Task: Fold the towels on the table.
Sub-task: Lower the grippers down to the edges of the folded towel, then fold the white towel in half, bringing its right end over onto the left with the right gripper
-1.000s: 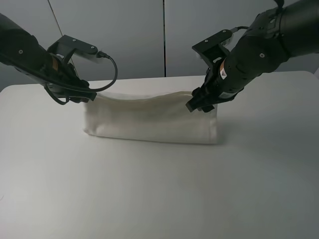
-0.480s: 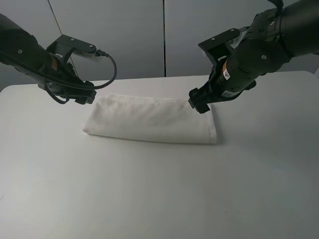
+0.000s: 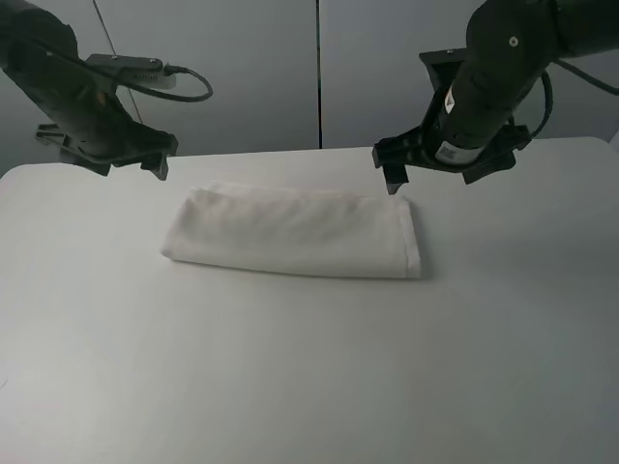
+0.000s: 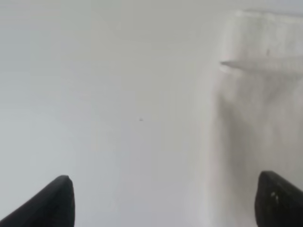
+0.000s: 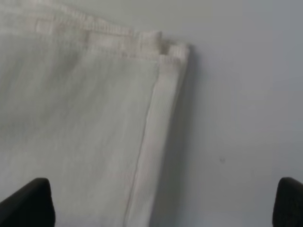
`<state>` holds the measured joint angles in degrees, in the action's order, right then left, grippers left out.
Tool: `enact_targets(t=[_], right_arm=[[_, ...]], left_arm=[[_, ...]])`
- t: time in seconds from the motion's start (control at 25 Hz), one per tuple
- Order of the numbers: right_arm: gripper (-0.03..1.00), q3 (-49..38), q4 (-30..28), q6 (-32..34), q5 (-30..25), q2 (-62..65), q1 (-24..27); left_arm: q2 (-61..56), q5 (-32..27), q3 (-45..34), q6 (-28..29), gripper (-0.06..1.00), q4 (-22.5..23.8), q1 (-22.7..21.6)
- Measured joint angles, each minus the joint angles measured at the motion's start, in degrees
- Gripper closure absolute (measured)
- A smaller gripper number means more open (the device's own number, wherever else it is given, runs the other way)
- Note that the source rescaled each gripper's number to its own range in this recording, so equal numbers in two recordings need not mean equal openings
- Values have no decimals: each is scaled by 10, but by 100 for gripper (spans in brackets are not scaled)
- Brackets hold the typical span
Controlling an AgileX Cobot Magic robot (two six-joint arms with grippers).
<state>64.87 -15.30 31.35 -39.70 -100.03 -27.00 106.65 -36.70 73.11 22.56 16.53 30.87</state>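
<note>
The white towel (image 3: 295,232) lies folded into a long flat strip on the white table (image 3: 290,377). My left gripper (image 3: 132,166) is open and empty, hovering above the table just behind the towel's left end. My right gripper (image 3: 430,177) is open and empty above the towel's far right corner. The left wrist view shows the spread fingertips (image 4: 57,203) over bare table, with the towel's end (image 4: 260,109) to one side. The right wrist view shows the towel's stitched corner and hem (image 5: 161,52) between the spread fingertips (image 5: 28,203). No label shows on the towel.
Grey wall panels (image 3: 319,68) stand behind the table's far edge. Bare white tabletop (image 3: 503,338) lies around the towel on all sides. Nothing else is on the table.
Both grippers let go of the towel's lifted far edge, opened and rose away. The upper layer dropped flat, and the towel now lies as a folded strip.
</note>
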Motion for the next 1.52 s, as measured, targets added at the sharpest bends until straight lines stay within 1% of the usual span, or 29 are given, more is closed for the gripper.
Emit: enact_targets(t=[0.2, 0.28, 0.44, 0.52, 0.64, 0.72, 0.88, 1.2, 1.52], right_arm=[[-3, 26, 88, -60, -37, -49, 30], [-3, 39, 103, -76, -51, -74, 33], [-3, 66, 121, -88, -71, -120, 34], [-3, 81, 137, -96, -77, -139, 34], [-3, 98, 169, -113, -81, -161, 34], [-3, 105, 180, -117, -81, -169, 34], [-3, 109, 190, -126, -76, -178, 34], [-3, 109, 194, -128, -55, -209, 34], [-3, 113, 189, -126, -23, -215, 34]], left_arm=[[67, -45, 74, -73, -3, -88, -6], [92, -52, 93, -90, -3, -111, -7], [133, -68, 114, -111, -3, -122, -11], [155, -80, 120, -128, -3, -133, -11], [182, -85, 121, -146, -3, -154, -11], [192, -85, 121, -154, -3, -165, -11], [199, -85, 123, -167, -3, -165, -11], [199, -85, 125, -174, -4, -165, -11], [199, -85, 126, -179, -4, -161, -11]])
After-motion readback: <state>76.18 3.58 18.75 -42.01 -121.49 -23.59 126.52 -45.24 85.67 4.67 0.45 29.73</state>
